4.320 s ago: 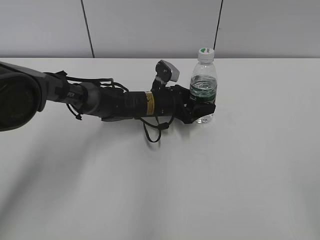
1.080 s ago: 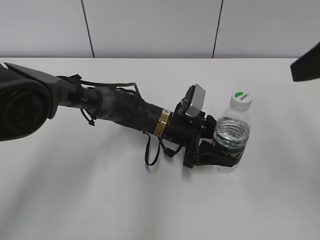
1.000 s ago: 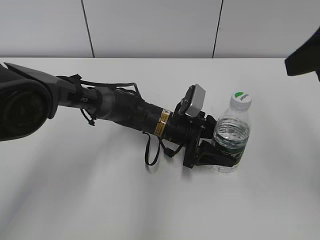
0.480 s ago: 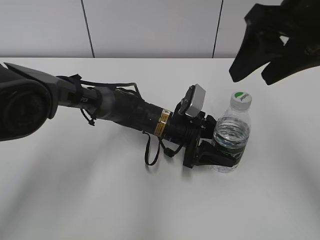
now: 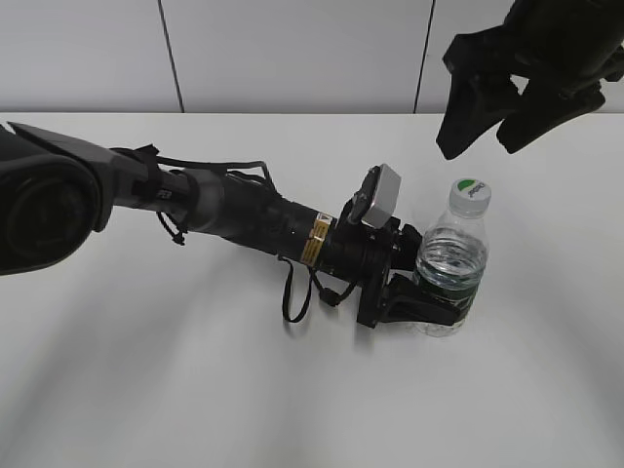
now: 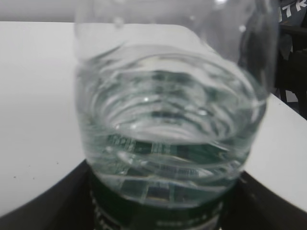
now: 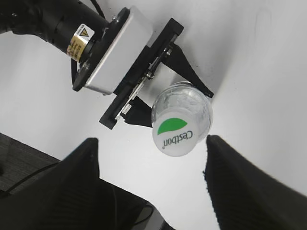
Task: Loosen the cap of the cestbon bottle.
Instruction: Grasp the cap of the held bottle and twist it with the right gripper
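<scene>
The clear cestbon bottle [image 5: 450,271] stands upright on the white table, dark green label band low on its body. Its white cap [image 5: 470,194] with a green patch is on top and also shows from above in the right wrist view [image 7: 177,133]. My left gripper [image 5: 429,304] is shut on the bottle's lower body; the left wrist view is filled by the bottle [image 6: 168,124]. My right gripper [image 5: 485,132] hangs open above the cap, not touching it. In the right wrist view its fingers [image 7: 72,177] stand wide either side of the cap.
The white table [image 5: 195,390] stretches all round the bottle. The left arm [image 5: 234,210] lies low across the table from the left. A pale wall with dark seams [image 5: 292,49] stands behind. A dark table edge shows in the right wrist view [image 7: 19,158].
The left gripper carried the bottle from the back toward the front right, then held still. The right gripper came in from the upper right and now hangs above the cap.
</scene>
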{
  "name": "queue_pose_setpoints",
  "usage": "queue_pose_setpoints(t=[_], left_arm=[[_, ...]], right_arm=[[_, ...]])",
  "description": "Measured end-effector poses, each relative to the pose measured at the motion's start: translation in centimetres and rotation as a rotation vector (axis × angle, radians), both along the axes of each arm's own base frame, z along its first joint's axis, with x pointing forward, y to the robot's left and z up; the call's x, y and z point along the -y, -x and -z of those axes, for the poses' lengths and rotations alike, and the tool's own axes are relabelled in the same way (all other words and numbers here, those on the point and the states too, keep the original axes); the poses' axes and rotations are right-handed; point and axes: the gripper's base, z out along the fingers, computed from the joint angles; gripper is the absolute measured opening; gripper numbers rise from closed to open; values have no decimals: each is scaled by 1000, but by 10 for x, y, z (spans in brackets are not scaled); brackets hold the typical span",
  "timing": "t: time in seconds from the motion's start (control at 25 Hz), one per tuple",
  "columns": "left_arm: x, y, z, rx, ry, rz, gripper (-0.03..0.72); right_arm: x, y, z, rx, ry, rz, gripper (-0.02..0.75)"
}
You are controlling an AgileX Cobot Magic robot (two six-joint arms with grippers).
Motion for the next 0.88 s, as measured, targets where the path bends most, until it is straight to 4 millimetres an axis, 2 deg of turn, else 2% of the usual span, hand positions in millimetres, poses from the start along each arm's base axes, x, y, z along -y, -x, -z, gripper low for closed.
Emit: queue_pose_setpoints(t=[0.32, 0.56, 0.88], left_arm=[[0, 0, 0, 0, 0, 0, 507], [0, 0, 0, 0, 0, 0, 507], [0, 0, 0, 0, -1, 1, 507]], right_arm=[[0, -1, 2, -8, -1, 7, 522], [-4, -12, 24, -90, 13, 67, 522], [-6, -17, 35, -123, 27, 84, 522]])
